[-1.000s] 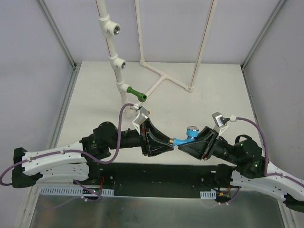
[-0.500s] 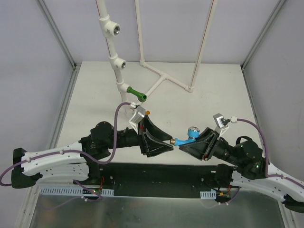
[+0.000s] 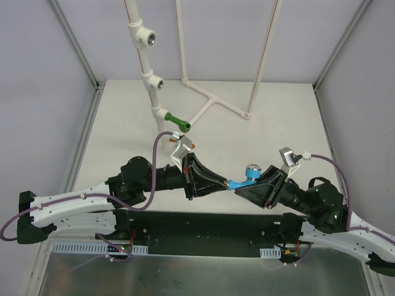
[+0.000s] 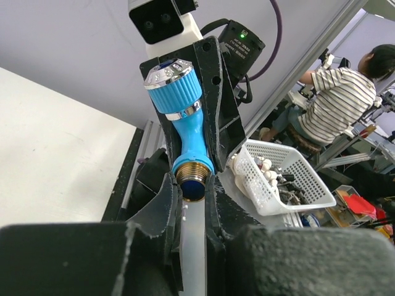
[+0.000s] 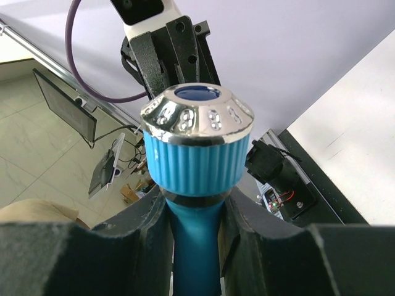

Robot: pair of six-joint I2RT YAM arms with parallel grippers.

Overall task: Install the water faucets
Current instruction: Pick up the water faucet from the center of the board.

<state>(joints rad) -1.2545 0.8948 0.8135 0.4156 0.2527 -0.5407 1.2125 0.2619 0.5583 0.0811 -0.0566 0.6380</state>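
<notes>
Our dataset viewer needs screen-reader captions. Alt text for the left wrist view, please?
A blue faucet with a chrome-capped knob, held by the right gripper, has its brass end pinched in the left gripper. A white basket sits behind.

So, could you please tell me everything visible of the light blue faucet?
The light blue faucet is glossy plastic with a ribbed knob, a chrome cap and a brass-coloured threaded end. It is held off the table, roughly level: the right gripper clamps its neck below the knob, and the left gripper pinches the threaded end.
</notes>
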